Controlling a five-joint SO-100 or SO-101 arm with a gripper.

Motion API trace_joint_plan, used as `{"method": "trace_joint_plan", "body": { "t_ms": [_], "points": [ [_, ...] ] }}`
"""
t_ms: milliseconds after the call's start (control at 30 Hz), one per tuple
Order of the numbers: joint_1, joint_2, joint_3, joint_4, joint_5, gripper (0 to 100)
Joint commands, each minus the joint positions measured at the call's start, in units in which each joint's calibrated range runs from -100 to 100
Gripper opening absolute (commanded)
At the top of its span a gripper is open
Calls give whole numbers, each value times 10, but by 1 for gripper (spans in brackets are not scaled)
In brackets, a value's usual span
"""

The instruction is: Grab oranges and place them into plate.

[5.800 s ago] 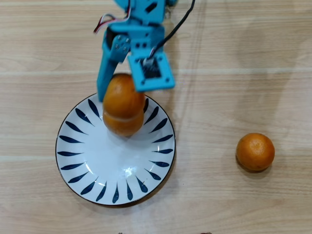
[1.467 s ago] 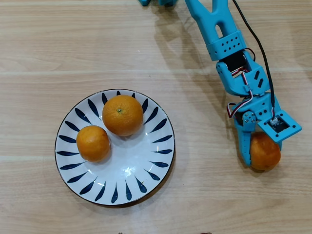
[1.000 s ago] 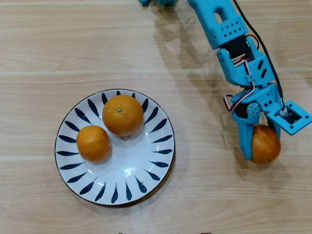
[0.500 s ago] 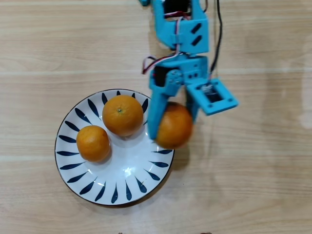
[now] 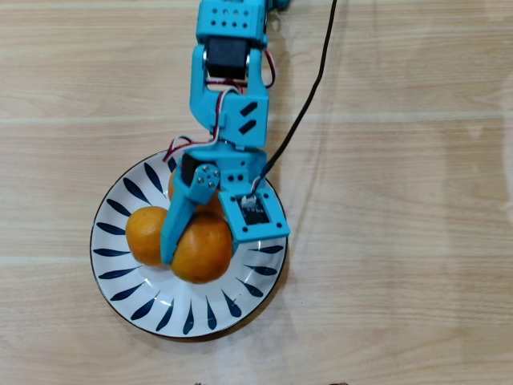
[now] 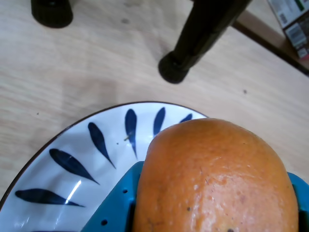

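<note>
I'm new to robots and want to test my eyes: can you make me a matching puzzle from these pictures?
Things:
1. gripper
2. plate
3. black cable
4. left orange (overhead view)

Descriptions:
A. white with dark blue strokes
B. lying free on the plate
C. trails over the wooden table
D. blue, closed around an orange

Pairs: 1-D, 2-A, 3-C, 4-B

Even, soft light fills my overhead view; pale glare streaks the wooden counter [image 5: 401, 160], and the plate [image 5: 120, 233] throws a thin shadow below its lower rim. My wrist view is sharp on the orange [image 6: 217, 179], with a small glint on the glaze.
</note>
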Motion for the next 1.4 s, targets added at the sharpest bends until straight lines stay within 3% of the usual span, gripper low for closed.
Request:
{"method": "trace_joint_plan", "body": {
  "t_ms": [0, 233, 400, 533, 733, 900, 1367],
  "points": [
    [8, 22, -19, -58, -11, 23],
    [4, 42, -20, -63, -15, 24],
    [-5, 40, -31, -58, -14, 41],
    [-18, 20, -26, -52, -14, 40],
    [-28, -62, -17, 96, -6, 33],
    [-44, -214, 82, 176, 83, 2],
    [-144, -764, 725, 175, 269, 2]
  ]
}}
